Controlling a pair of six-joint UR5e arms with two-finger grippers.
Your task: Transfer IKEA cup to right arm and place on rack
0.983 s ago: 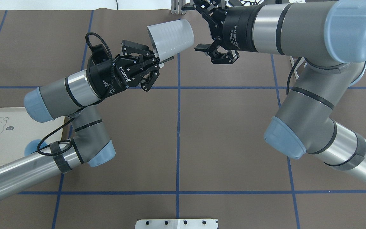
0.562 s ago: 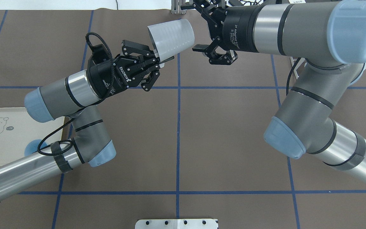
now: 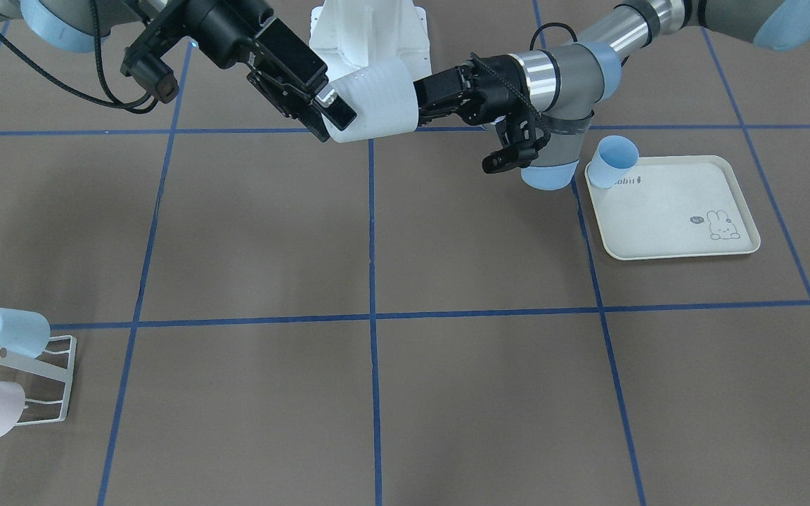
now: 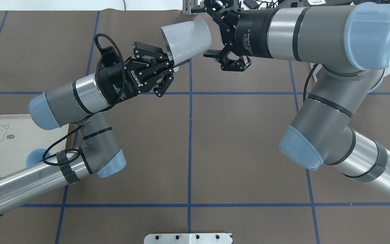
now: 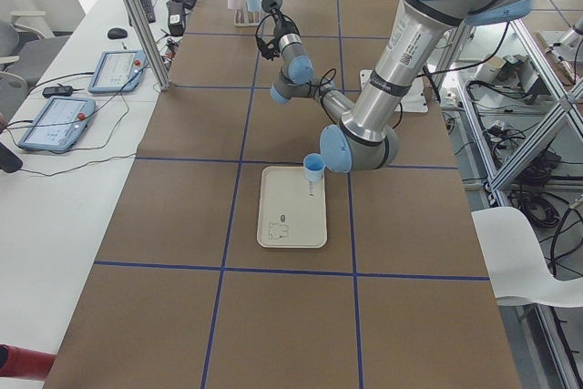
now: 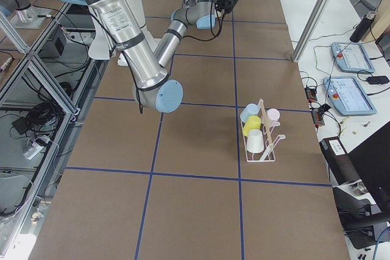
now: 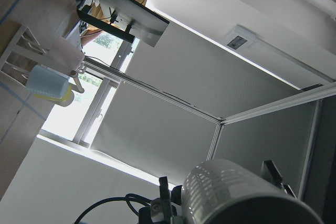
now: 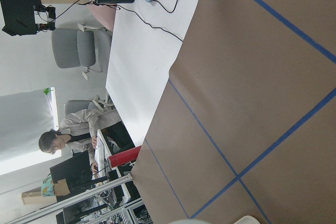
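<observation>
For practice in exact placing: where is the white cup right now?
Overhead view, top centre: the white cup is in the air, sideways, its rim pinched by the left gripper, its base between the open fingers of the right gripper.

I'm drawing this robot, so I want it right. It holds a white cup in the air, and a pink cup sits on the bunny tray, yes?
Almost. The front-facing view shows a blue cup on the bunny tray, not a pink one. The robot does hold a white cup in the air.
</observation>
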